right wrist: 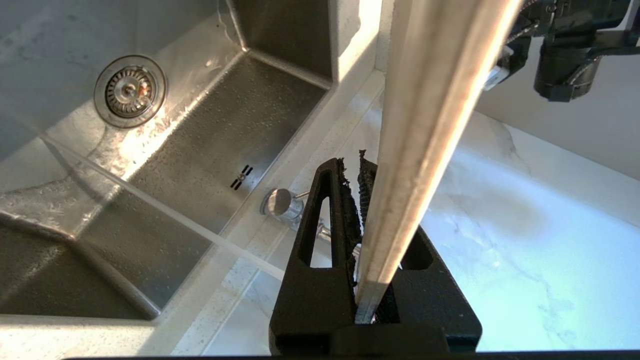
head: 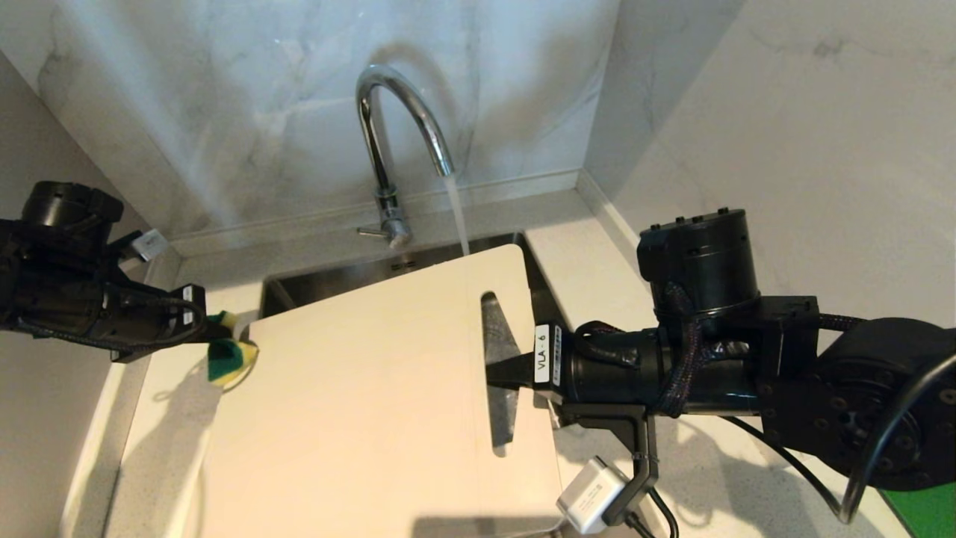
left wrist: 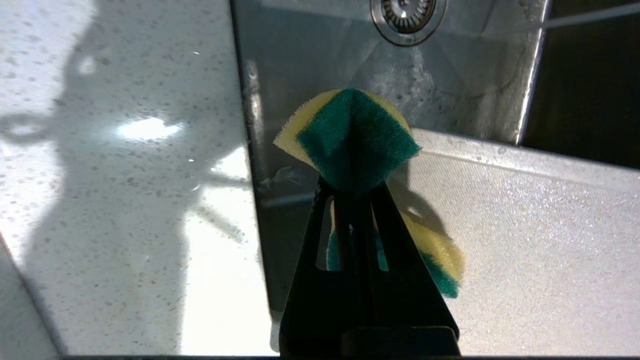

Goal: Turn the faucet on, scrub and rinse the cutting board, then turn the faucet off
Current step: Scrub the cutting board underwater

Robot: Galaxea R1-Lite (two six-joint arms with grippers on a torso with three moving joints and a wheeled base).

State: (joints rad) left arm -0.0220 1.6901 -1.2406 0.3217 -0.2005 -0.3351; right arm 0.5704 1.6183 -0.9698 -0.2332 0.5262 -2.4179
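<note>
Water is running: the faucet (head: 396,119) stands at the top centre of the head view, its stream (head: 457,217) dropping from the arched spout and passing behind the far edge of the cutting board (head: 373,403). That board fills the lower middle of the frame, held tilted over the sink (head: 328,280), its slanted handle slot toward the right.

The right hand (head: 502,373) comes in from the right edge and is clamped on the board at the slot; in the right wrist view the fingers (right wrist: 320,220) pinch the board's thin edge (right wrist: 425,130) between them (a firm, narrow grip), with the drain (right wrist: 130,91) at upper left and the stream crossing below it.

Over at the left edge of the head view, the left hand (head: 213,329) is closed tight on a green and yellow sponge (head: 228,355), just beside the board's left corner. The left wrist view shows the sponge (left wrist: 355,145) folded in the fingertips, hanging over the sink's edge with the wet board surface (left wrist: 525,250) at lower right and the speckled bench (left wrist: 125,175) at the left.
</note>
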